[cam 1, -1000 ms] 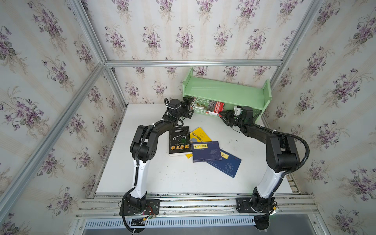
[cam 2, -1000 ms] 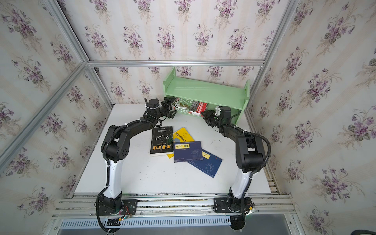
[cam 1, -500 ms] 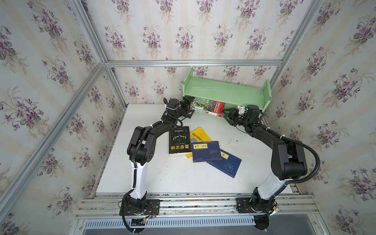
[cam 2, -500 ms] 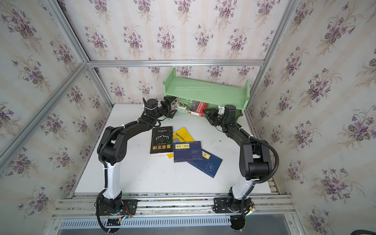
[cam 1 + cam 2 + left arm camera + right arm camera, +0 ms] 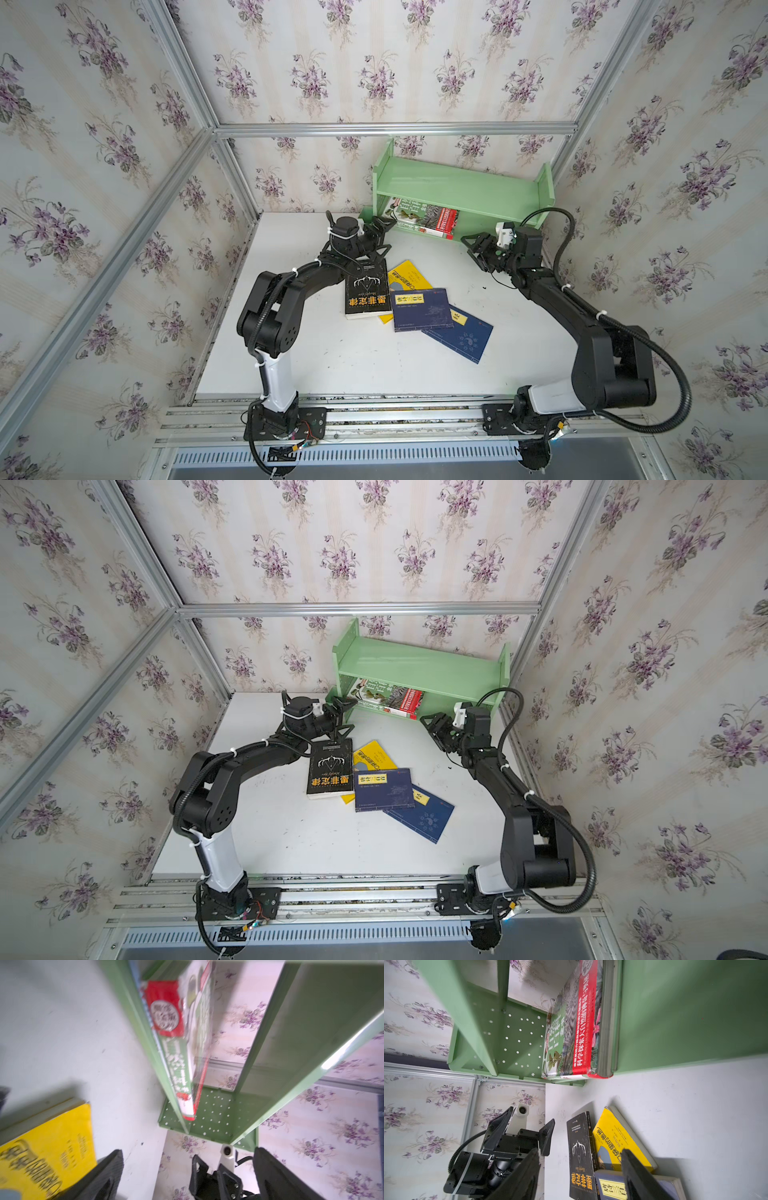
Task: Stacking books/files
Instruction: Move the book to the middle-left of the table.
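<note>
- The left hand [image 5: 384, 237] is spread wide and holds nothing. It hangs well above the bench [image 5: 332, 365] at about 12 o'clock, just off the 9 o'clock end of the pale green shelf [image 5: 465, 187] and clear of it.
- In the left wrist view its fingers [image 5: 104, 1174] stand far apart, with the shelf and its book, part of the other hand, bench and wallpaper showing between them.
- The right hand [image 5: 473, 249] is also released, its jaws parted around an empty gap. It hovers at roughly 2 o'clock, near the front of the shelf's 3 o'clock half, and touches nothing.
- In the right wrist view its fingers [image 5: 639, 1176] frame the books on the bench, which lie beyond the gap, not inside it.
- The green plant-photo book with the red band [image 5: 424, 214] lies flat on the shelf's lower tier, toward its 9 o'clock end. One corner pokes past the tier's front edge. Whether another book lies under it cannot be told.
- Four books sit in a loose overlapping cluster at the centre of the bench, and neither hand touches them.
- The black book with gold characters [image 5: 368, 291] is on the cluster's 9 o'clock side, its edge over the yellow book [image 5: 407, 274] at 12 o'clock.
- A navy book with a yellow label [image 5: 422, 309] lies across the yellow book's near end and across a corner of the second navy book [image 5: 465, 338], which sits tilted at 4 o'clock.
</note>
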Robot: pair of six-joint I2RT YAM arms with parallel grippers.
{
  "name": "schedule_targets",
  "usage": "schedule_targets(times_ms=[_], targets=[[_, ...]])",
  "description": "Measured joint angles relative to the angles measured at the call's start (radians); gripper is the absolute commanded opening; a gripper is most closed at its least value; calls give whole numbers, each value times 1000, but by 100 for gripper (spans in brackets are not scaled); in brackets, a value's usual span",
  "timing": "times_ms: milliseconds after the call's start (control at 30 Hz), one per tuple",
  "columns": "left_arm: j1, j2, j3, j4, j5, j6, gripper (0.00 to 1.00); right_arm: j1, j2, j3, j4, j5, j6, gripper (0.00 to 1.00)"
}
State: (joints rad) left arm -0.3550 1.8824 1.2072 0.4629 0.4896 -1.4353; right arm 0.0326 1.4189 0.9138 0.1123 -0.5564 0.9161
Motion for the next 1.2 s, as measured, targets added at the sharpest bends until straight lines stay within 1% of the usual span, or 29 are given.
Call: schedule_targets(times_ms=[67, 133, 167, 267, 367, 567, 833, 1000, 1200], targets=[[-3, -40, -25, -78, 1, 80, 99, 21, -39, -34, -40, 35, -28, 71], [-13, -58, -16, -158, -7, 155, 99, 38, -67, -63, -76, 58, -45, 73], [-21, -61, -4, -197, -15, 190, 99, 46, -80, -80, -95, 76, -52, 76], [-53, -42, 50, -301, -35, 278, 99, 64, -130, -123, -137, 112, -61, 81], [-80, 2, 94, -377, -65, 325, 99, 75, -205, -158, -182, 155, -75, 84], [-122, 85, 148, -504, -130, 367, 99, 78, -343, -191, -300, 245, -107, 87], [-151, 195, 245, -628, -178, 419, 99, 79, -469, -261, -409, 308, -112, 89], [-142, 168, 222, -701, -267, 461, 100, 79, -500, -288, -431, 328, -111, 89], [-90, 60, 97, -760, -381, 477, 99, 78, -480, -302, -434, 332, -105, 88]])
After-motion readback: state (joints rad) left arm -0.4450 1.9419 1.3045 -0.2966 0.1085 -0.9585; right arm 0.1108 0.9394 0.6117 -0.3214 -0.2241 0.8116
